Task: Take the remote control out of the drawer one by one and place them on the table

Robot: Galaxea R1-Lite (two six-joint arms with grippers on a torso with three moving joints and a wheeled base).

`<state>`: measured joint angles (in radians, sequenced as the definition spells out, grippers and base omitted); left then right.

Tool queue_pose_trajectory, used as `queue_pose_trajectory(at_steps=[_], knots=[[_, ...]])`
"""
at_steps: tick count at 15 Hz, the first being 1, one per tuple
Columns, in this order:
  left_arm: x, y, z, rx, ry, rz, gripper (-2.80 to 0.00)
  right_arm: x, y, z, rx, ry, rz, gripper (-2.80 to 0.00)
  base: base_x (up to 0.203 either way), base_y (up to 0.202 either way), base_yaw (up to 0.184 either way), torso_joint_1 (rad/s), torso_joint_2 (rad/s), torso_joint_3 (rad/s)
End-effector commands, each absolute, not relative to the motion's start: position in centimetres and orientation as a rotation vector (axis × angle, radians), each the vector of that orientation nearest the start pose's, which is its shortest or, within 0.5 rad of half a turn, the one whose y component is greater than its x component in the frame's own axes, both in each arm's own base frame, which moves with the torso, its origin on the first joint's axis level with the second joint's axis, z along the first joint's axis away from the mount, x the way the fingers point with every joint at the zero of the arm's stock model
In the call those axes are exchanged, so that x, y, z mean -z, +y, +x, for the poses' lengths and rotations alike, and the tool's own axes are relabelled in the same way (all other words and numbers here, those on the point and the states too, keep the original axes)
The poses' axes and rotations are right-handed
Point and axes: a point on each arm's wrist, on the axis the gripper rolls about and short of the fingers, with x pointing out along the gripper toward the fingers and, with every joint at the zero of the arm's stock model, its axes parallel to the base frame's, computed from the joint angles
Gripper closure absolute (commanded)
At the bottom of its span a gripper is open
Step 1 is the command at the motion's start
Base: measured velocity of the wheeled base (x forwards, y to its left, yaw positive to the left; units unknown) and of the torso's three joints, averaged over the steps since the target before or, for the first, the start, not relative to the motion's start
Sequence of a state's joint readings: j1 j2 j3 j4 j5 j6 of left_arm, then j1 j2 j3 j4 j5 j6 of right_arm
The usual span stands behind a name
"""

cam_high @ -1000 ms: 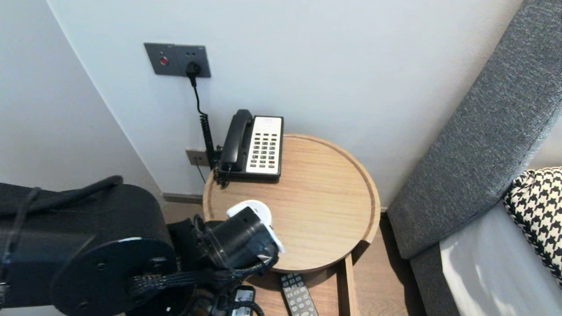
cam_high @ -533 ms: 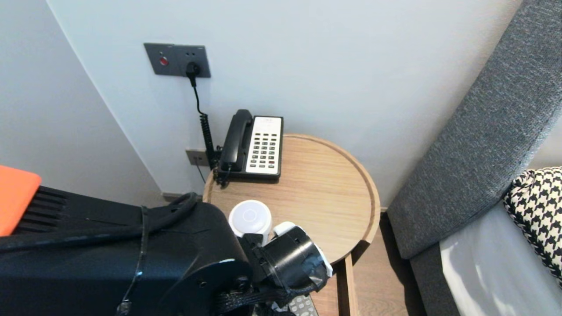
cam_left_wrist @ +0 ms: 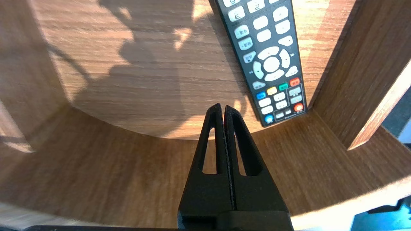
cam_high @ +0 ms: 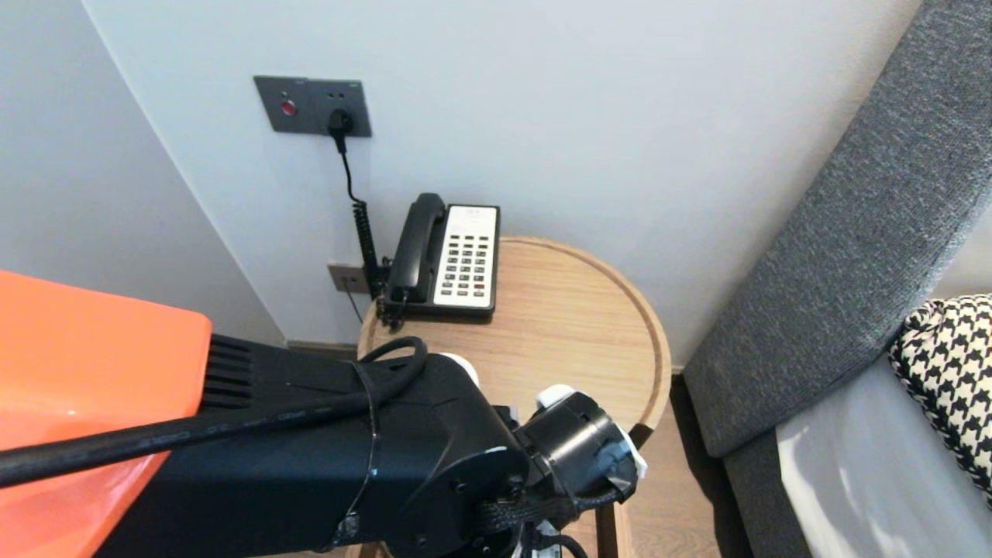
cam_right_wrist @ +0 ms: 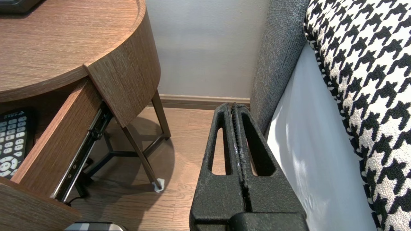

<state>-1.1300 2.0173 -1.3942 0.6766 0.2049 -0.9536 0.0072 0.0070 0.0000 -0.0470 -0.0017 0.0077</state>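
The socket (cam_high: pixel 314 105) is far left on the wall, and a coiled cord drops from it to the phone (cam_high: pixel 453 256), which sits at the far left edge of the round table (cam_high: pixel 573 325).

The left arm (cam_high: pixel 310 465) comes in from the near left and hides the table's near rim. Its wrist hangs over the near right edge, above the pulled-out drawer (cam_left_wrist: pixel 112 166).

The left gripper (cam_left_wrist: pixel 223 107) points down into the drawer. Its jaws are pressed flat together and hold nothing. The tip stands over the line where the drawer floor meets the curved front wall.

The remote (cam_left_wrist: pixel 269 61) lies flat on the drawer floor, buttons up, along the right side wall. Its near end is tucked into the corner with the front wall. The gripper tip is just beside that end, on its left, and I see no contact. Left of the remote the drawer floor is bare wood, wide enough for the gripper. On the remote's right there is only a thin gap to the side wall.

The table top right of the phone is bare out to its raised rim.

The right gripper (cam_right_wrist: pixel 233 106) hangs low and right of the table, over the floor. Its jaws are closed tight and hold nothing. It sits short of the strip of floor between the table legs and the grey panel (cam_high: pixel 852 232).

The panel's edge runs close along the gripper's right. At the far right, the pillow (cam_high: pixel 949 372) rests against a white sheet.
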Motion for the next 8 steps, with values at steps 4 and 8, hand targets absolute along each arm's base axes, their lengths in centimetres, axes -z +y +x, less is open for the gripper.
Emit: queue_pose_trajectory(at_steps=[4, 8], knots=[[-12.3, -31.4, 15.2, 0.2, 1.303, -0.02, 0.0, -7.4, 0.0, -2.0, -0.006, -0.015, 0.008, 0.0, 0.0, 0.0, 0.0, 0.0, 0.0, 0.0], [-11.9, -32.4, 14.4, 0.225, 1.305, 0.005, -2.8, -7.4, 0.0, -2.0, -0.006, -0.015, 0.008, 0.0, 0.0, 0.0, 0.0, 0.0, 0.0, 0.0]])
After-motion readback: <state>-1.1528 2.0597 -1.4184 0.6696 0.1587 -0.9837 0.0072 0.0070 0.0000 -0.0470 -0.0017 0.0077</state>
